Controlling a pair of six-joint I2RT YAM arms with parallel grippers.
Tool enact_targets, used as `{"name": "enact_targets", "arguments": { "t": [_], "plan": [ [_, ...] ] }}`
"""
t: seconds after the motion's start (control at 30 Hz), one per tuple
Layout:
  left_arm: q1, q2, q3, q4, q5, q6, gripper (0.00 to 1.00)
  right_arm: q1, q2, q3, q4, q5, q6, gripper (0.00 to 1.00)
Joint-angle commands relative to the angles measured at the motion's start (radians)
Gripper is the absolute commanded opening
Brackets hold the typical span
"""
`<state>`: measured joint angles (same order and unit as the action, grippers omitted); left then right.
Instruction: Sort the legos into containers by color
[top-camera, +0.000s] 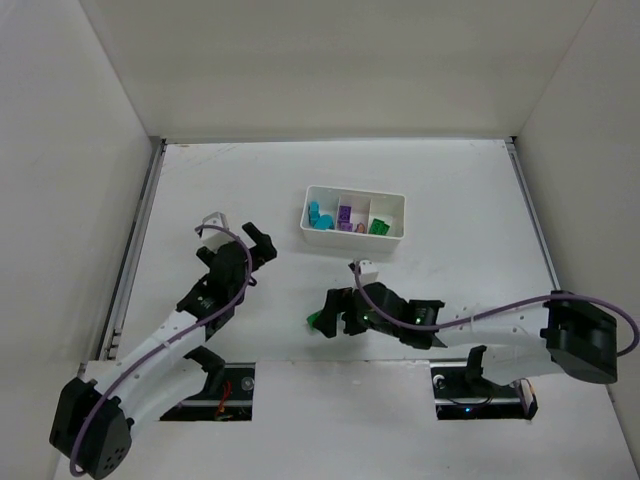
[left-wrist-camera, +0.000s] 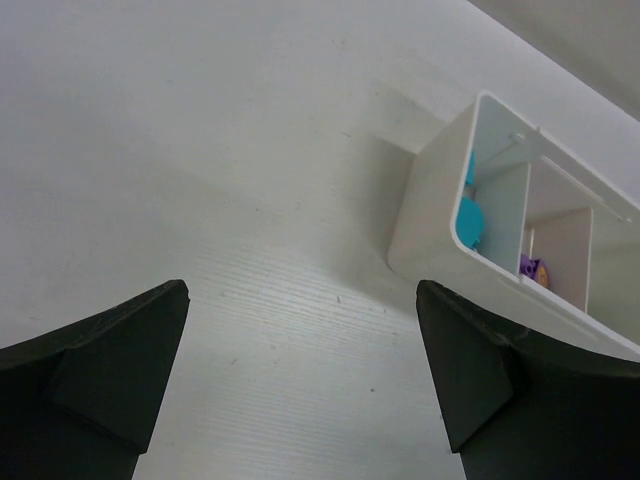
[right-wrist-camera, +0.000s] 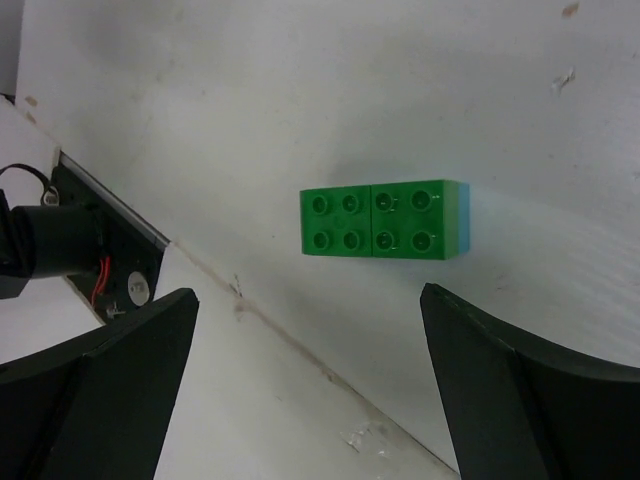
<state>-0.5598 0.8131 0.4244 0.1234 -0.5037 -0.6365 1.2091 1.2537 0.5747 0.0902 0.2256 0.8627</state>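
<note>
Green lego (right-wrist-camera: 385, 220): lies flat on the white table (top-camera: 460, 190), studs up. It shows as two four-stud squares side by side, with a cyan tint along one end face. I cannot tell whether that is one brick or several joined.

Relation to right gripper (right-wrist-camera: 310, 295): the lego sits just beyond the fingertips, ahead of the gap and a little off-centre. It touches neither finger. The jaws stand wide apart and hold nothing. From above, the lego (top-camera: 320, 321) is just beside the right gripper (top-camera: 334, 312), near the front edge of the table and well apart from the tray.

Tray (top-camera: 354, 189): white, three compartments, farther back on the table. Cyan legos (top-camera: 320, 216) are in its left compartment, purple legos (top-camera: 346, 216) in the middle, and another green piece (top-camera: 379, 227) in the right.

Left gripper (top-camera: 262, 243): near the tray's left end, not touching it. In its wrist view, the left gripper (left-wrist-camera: 302, 295) is fully spread and empty over bare table, the tray (left-wrist-camera: 425, 215) corner ahead and to one side.
</note>
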Motion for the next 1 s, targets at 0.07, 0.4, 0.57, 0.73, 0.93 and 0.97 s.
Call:
{"name": "enact_targets", "arguments": {
  "t": [0.07, 0.4, 0.57, 0.73, 0.93, 0.97],
  "plan": [
    [0.059, -0.014, -0.013, -0.031, -0.013, -0.109, 1.00, -0.053, 0.085, 0.008, 0.098, -0.094, 0.122, 0.97],
    [-0.033, 0.007, -0.062, 0.015, 0.004, -0.111, 1.00, -0.191, 0.249, 0.123, 0.187, -0.108, 0.041, 0.77],
    [-0.091, 0.015, -0.058, 0.016, 0.004, -0.132, 1.00, -0.266, 0.372, 0.315, 0.194, -0.129, -0.065, 0.78],
    [-0.110, -0.058, -0.076, -0.022, -0.002, -0.134, 1.00, -0.241, 0.228, 0.208, 0.125, 0.030, -0.120, 0.69],
    [-0.107, -0.019, -0.087, -0.002, 0.004, -0.121, 1.00, -0.099, 0.006, -0.028, 0.014, 0.118, -0.028, 0.11],
    [-0.113, -0.002, -0.082, 0.001, -0.004, -0.118, 1.00, -0.072, -0.023, -0.045, -0.019, 0.116, -0.012, 0.10]
  ]
}}
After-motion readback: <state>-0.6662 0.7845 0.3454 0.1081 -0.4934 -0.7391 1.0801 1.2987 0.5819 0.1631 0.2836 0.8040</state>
